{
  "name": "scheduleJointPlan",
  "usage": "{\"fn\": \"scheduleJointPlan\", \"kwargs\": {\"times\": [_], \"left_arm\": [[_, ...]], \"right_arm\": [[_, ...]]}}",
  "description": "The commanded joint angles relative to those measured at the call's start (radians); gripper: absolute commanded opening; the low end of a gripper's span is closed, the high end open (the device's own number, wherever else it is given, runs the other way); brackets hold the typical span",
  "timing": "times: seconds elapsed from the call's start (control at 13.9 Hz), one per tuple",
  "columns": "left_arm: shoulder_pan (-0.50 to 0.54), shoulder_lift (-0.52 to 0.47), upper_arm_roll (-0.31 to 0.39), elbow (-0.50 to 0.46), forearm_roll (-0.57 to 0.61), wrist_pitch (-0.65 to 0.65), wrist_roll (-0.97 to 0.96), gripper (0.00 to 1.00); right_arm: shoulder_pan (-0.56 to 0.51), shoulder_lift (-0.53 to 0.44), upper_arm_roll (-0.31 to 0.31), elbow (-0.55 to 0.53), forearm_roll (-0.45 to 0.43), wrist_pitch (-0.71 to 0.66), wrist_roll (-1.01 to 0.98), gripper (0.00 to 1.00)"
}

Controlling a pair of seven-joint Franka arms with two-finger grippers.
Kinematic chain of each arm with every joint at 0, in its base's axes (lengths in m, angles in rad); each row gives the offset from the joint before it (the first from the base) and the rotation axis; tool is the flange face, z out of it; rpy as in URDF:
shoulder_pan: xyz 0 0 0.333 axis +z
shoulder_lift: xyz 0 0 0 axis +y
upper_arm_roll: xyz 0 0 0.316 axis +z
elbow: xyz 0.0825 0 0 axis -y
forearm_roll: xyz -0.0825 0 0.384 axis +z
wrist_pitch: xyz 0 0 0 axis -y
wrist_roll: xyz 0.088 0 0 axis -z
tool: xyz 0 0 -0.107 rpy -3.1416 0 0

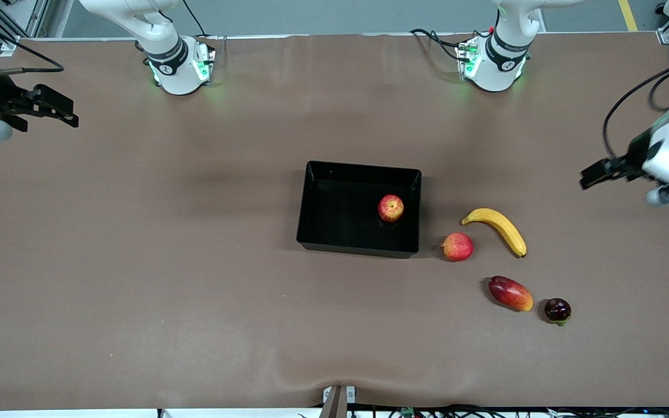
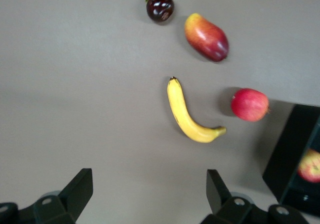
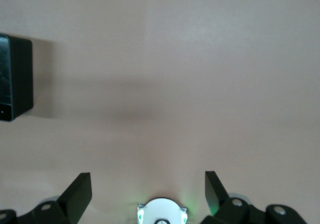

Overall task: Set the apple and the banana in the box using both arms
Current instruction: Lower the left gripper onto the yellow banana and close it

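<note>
Front view: my left claw (image 1: 593,174) hangs over bare brown tabletop (image 1: 137,261) at the left arm's end; my right claw (image 1: 58,110) over the right arm's end. The small red apple (image 1: 391,208) lies in the glossy black plastic box (image 1: 311,203). The curved yellow banana (image 1: 498,228) lies on the tabletop between the box and my left claw.

Left wrist view: fingers (image 2: 75,191) spread apart, empty; banana (image 2: 187,115) ahead.

Right wrist view: fingers (image 3: 76,194) spread apart, empty; box corner (image 3: 15,79) well off.

I'm seeing a pinkish-red round fruit (image 1: 457,247) sitting on the brown table (image 1: 137,261), a red-yellow mango (image 1: 510,293) lying at its four o'clock, a dark cherry-like fruit (image 1: 557,310) resting beside the mango
</note>
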Motion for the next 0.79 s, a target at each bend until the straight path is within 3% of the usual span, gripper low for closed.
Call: {"fn": "scheduleJointPlan", "kwargs": {"times": [0.0,0.14,0.36,0.72], "left_arm": [[-0.012,0.034,0.007,-0.069,-0.019,0.095,-0.111,1.0],[-0.019,0.089,0.002,-0.107,-0.019,0.172,-0.206,1.0],[-0.019,0.125,-0.018,-0.258,-0.019,0.394,-0.288,1.0],[-0.052,0.295,-0.026,-0.311,-0.019,0.641,-0.414,1.0]], "right_arm": [[-0.011,-0.003,-0.001,-0.011,0.023,0.016,-0.008,1.0],[-0.02,0.003,-0.001,-0.015,0.018,0.024,-0.006,1.0],[-0.028,0.012,-0.001,-0.009,0.012,0.032,-0.006,1.0],[-0.019,0.008,-0.001,-0.008,0.01,0.027,-0.003,1.0]]}}
